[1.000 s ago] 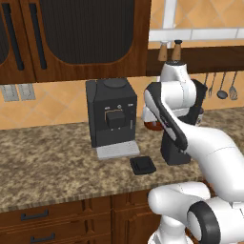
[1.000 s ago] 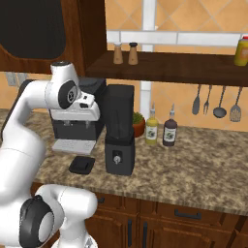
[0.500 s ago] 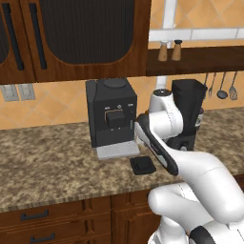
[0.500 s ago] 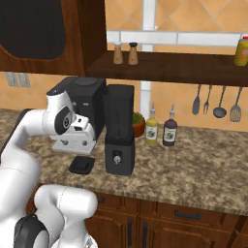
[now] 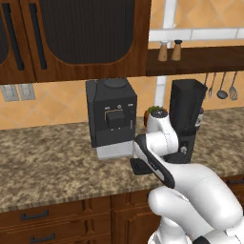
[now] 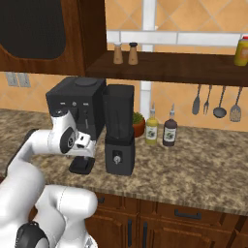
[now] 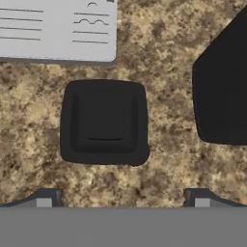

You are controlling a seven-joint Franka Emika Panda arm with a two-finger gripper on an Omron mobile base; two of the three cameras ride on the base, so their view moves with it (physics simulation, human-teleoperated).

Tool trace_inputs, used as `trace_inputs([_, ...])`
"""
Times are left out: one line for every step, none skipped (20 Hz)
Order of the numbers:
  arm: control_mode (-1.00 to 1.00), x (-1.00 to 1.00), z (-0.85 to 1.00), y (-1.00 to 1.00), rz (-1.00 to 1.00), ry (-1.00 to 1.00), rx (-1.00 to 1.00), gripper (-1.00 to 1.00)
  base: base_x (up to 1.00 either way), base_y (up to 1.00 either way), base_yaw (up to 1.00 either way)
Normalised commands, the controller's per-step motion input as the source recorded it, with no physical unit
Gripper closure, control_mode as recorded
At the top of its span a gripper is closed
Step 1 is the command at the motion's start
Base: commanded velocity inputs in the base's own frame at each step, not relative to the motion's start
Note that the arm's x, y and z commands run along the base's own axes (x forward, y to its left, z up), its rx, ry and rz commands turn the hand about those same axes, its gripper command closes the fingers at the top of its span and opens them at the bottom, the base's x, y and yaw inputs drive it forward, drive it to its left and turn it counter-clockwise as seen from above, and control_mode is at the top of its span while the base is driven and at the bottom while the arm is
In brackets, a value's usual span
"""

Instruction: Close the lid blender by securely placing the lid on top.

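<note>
The lid (image 7: 103, 122) lies flat on the speckled granite counter (image 7: 164, 62), raised centre up — a rounded square with no marked long axis, its edges square to the coffee machine's grey drip tray (image 7: 58, 30) just beyond it. The blender (image 6: 118, 135) stands upright beside the lid, its jar top uncovered. The gripper (image 7: 123, 198) hangs above the lid, released, fingertips (image 7: 46, 198) spread wider than the lid — nothing held. Wooden cabinets (image 5: 71, 33) and tiled wall (image 6: 193, 14) stand behind.

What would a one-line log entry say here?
phase: approach | pincer: open, above lid | lid: on counter | blender: uncovered
</note>
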Motion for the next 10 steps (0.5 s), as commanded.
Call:
trace_inputs([-1.00, 0.36, -0.44, 0.33, -0.02, 0.00, 0.00, -1.00, 0.00, 0.00, 0.00])
trace_inputs([-1.00, 0.40, -0.33, 0.26, -0.01, 0.00, 0.00, -1.00, 0.00, 0.00, 0.00])
trace_inputs([-1.00, 0.35, -0.22, 0.29, 0.00, 0.00, 0.00, -1.00, 0.00, 0.00, 0.00])
trace_inputs([-1.00, 0.29, -0.23, 0.23, 0.00, 0.00, 0.00, -1.00, 0.00, 0.00, 0.00])
trace_inputs([-1.00, 0.26, -0.28, 0.20, 0.00, 0.00, 0.00, -1.00, 0.00, 0.00, 0.00])
trace_inputs([-1.00, 0.29, -0.33, 0.14, 0.00, 0.00, 0.00, -1.00, 0.00, 0.00, 0.00])
trace_inputs([-1.00, 0.20, -0.36, 0.02, 0.00, 0.00, 0.00, -1.00, 0.00, 0.00, 0.00])
trace_inputs([-1.00, 0.17, -0.39, 0.00, 0.00, 0.00, 0.01, -1.00, 0.00, 0.00, 0.00])
trace_inputs([-1.00, 0.13, -0.36, 0.00, 0.00, 0.00, 0.03, -1.00, 0.00, 0.00, 0.00])
trace_inputs([-1.00, 0.09, -0.36, -0.01, 0.00, 0.00, 0.03, -1.00, 0.00, 0.00, 0.00])
